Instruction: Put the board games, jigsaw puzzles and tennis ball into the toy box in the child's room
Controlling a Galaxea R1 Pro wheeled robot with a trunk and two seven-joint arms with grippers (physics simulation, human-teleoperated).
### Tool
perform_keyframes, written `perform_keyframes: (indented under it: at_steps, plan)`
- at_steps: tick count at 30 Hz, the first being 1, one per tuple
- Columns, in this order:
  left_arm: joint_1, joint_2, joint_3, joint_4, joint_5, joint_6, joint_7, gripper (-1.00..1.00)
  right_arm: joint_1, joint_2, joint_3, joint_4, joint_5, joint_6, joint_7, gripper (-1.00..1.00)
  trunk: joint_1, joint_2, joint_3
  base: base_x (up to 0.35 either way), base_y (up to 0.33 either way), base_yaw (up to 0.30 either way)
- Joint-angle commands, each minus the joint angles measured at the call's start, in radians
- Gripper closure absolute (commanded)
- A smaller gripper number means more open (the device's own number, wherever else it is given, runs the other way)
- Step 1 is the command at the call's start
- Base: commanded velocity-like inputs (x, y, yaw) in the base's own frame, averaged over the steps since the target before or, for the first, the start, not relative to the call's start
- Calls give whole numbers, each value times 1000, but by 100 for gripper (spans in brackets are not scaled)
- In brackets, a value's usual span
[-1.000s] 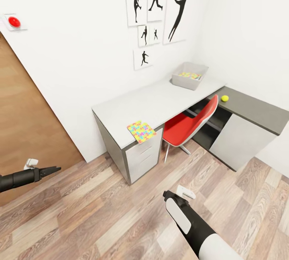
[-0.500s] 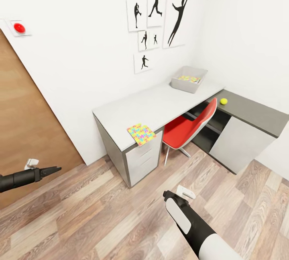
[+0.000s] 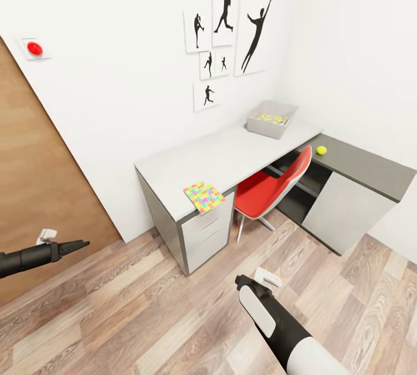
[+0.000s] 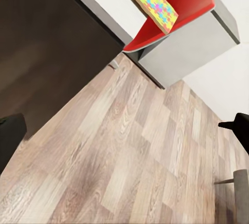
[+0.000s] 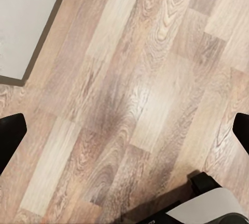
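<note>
View shifted; jigsaw puzzle [image 3: 204, 196] beyond left gripper [image 3: 78, 244].

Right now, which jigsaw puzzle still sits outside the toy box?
The jigsaw puzzle at the table's near corner, overhanging the edge above the drawers. The other jigsaw already lies inside the toy box.

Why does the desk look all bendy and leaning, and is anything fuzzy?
Head view: the wide lens slants the table and stretches the corners; the toy box looks small but sharp. Left wrist view: the puzzle and red chair are tilted and a bit soft. Right wrist view: the floor shows a pale glare patch.
</note>
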Motion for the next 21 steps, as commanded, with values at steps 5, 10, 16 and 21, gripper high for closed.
perform_keyframes:
  at_steps: [5, 10, 16, 21]
  plan:
    - [-1, 0, 1, 0, 0, 11, -4, -100, -1, -1, 3, -1, -3, 6, -7, -100, 1, -2, 6, 0, 0, 0]
    - [-1, 0, 1, 0, 0, 11, -4, -100, -1, -1, 3, -1, -3, 6, -7, -100, 1, -2, 15, 0, 0, 0]
    - [-1, 0, 1, 0, 0, 11, -4, -100, -1, -1, 3, -1, -2, 6, -7, -100, 1, -2, 24, 0, 0, 0]
    - [-1, 0, 1, 0, 0, 11, -4, -100, -1, -1, 3, -1, -3, 6, -7, -100, 1, -2, 33, 0, 0, 0]
